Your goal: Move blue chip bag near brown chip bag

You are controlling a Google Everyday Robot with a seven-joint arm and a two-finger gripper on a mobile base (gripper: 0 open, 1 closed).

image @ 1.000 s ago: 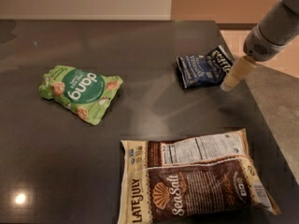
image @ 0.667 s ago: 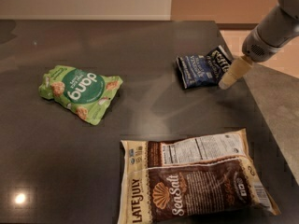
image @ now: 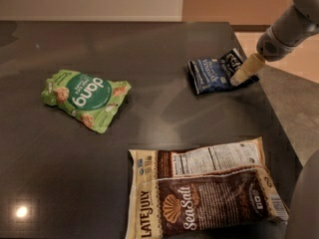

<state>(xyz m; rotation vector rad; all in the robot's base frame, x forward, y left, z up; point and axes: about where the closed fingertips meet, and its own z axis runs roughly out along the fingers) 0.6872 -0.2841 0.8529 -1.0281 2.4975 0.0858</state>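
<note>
Dark table (image: 149, 49) seen from above, with three bags. My gripper (image: 241, 74) sits in the upper right of the frame, its cream tip angled down and to the left from my grey arm (image: 286, 29), which enters from the upper right corner. The tip meets the right edge of the blue bag (image: 212, 75); whether my jaws are apart, together or clamped on it I cannot tell.

The blue bag lies crinkled and slightly tilted in the upper right, near the table's right edge, white lettering facing up. The brown bag (image: 204, 195) lies flat in the lower right of the frame, the largest of the three, its "Late July" and "Sea Salt" print readable, with a white nutrition panel along its upper edge. The two bags are well apart, with bare table between them. A green bag (image: 84, 99) lies at the left of the frame, well away from both.
</note>
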